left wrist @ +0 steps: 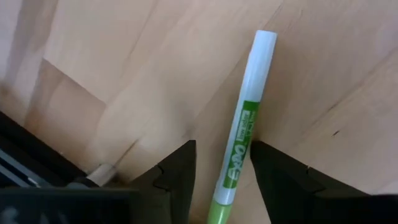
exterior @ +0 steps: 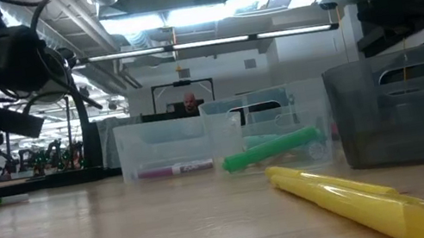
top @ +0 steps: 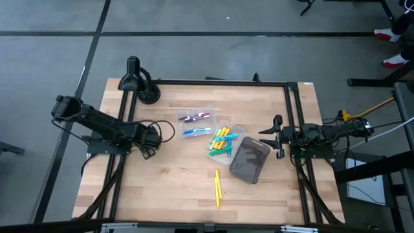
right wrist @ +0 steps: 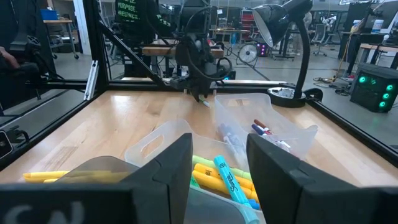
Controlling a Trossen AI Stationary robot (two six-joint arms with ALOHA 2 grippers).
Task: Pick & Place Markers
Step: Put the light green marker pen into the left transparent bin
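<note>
A green marker (left wrist: 239,149), white-bodied with a green cap, lies flat on the wooden table under my left gripper (left wrist: 221,180). The gripper points down near the table's left side (top: 150,150), open, with one finger on each side of the marker's capped half. Two yellow markers lie loose toward the near edge. One clear tray (top: 196,122) holds red and blue markers. A second clear tray (top: 223,141) holds several green, yellow and blue ones. My right gripper (top: 278,137) waits open and level at the table's right side, touching nothing.
A dark grey bin (top: 250,160) stands just right of the trays, close in front of my right gripper. A black desk lamp (top: 139,81) stands at the far left corner. Black frame rails (top: 291,116) run along the table's edges. Bare wood lies between my left gripper and the trays.
</note>
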